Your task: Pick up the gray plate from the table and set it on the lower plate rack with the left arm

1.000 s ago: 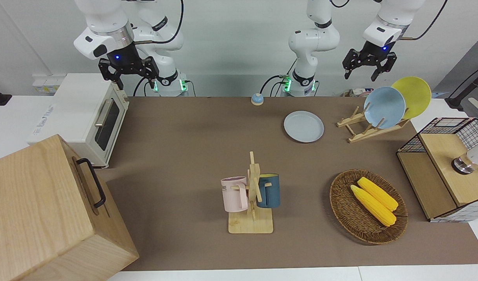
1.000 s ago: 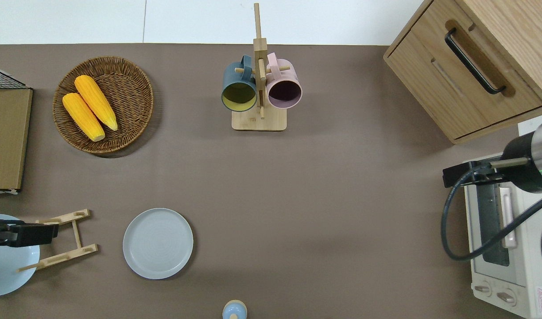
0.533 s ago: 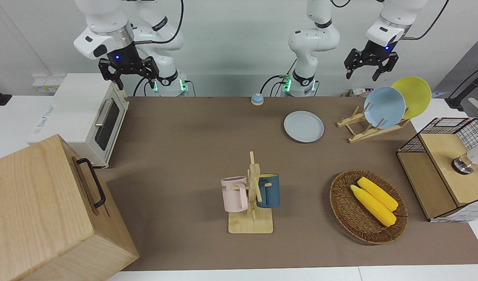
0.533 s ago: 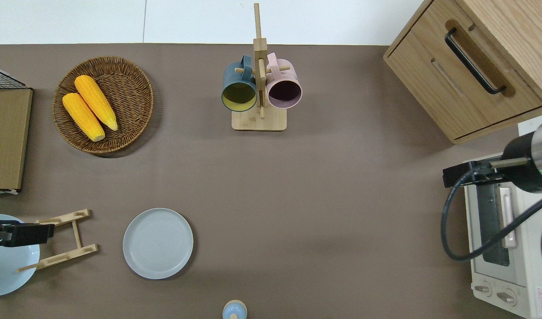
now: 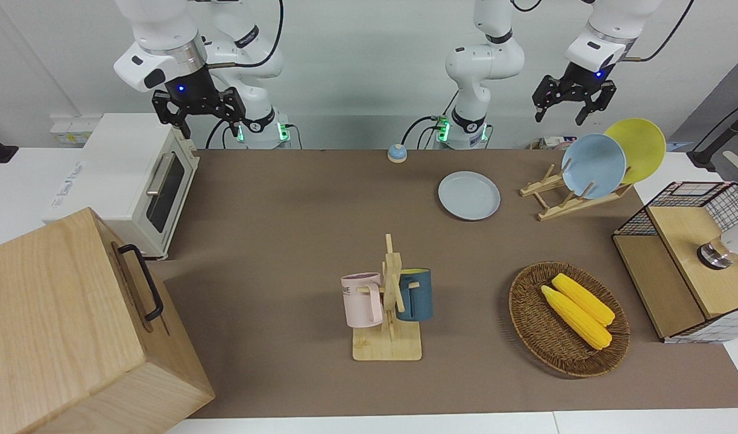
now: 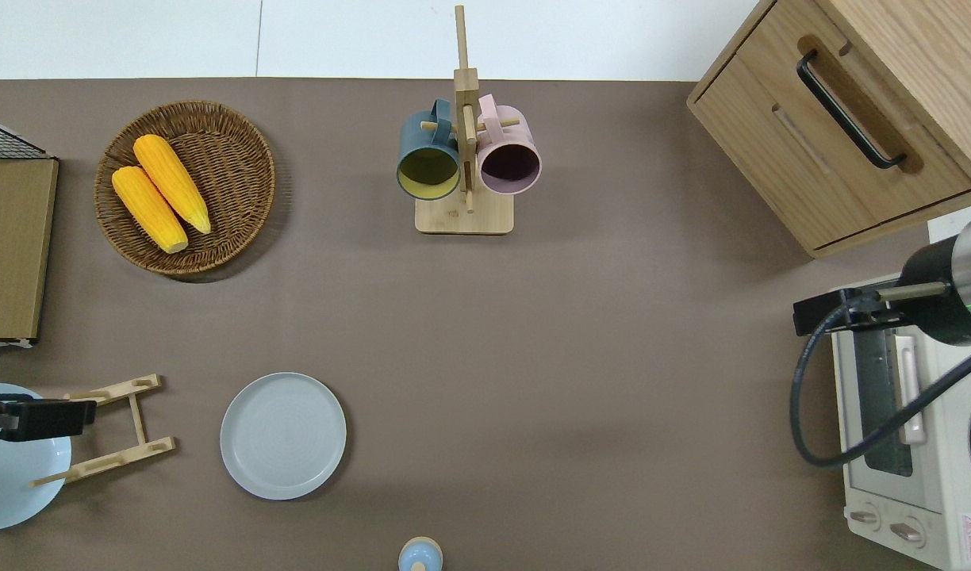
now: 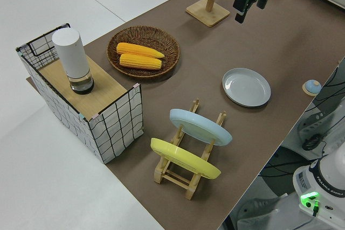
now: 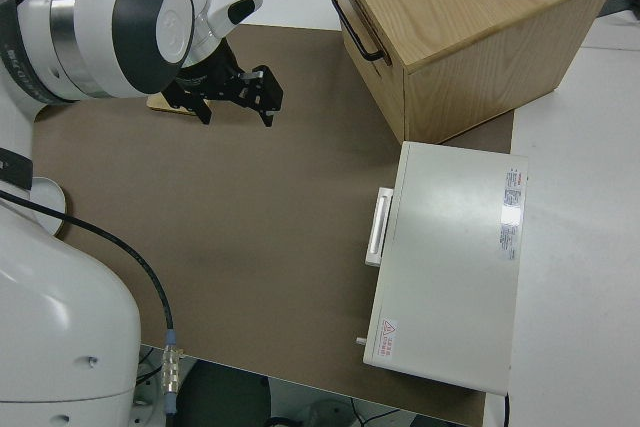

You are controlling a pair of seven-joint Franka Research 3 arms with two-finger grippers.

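Round, smooth gray plate (image 6: 283, 435) flat on matte brown counter (image 6: 581, 333), lower left of overhead view, beside slatted wooden rack (image 6: 113, 428) bearing two plates. Left hand (image 5: 573, 103) raised, fingers spread, empty. Right arm parked.

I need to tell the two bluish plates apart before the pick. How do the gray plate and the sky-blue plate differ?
The gray plate lies flat on the table; the sky-blue plate stands tilted in the rack. The gray plate is pale and dull, the sky-blue plate brighter. The gray plate lies alone; the sky-blue plate has a yellow plate racked beside it. Both are round.
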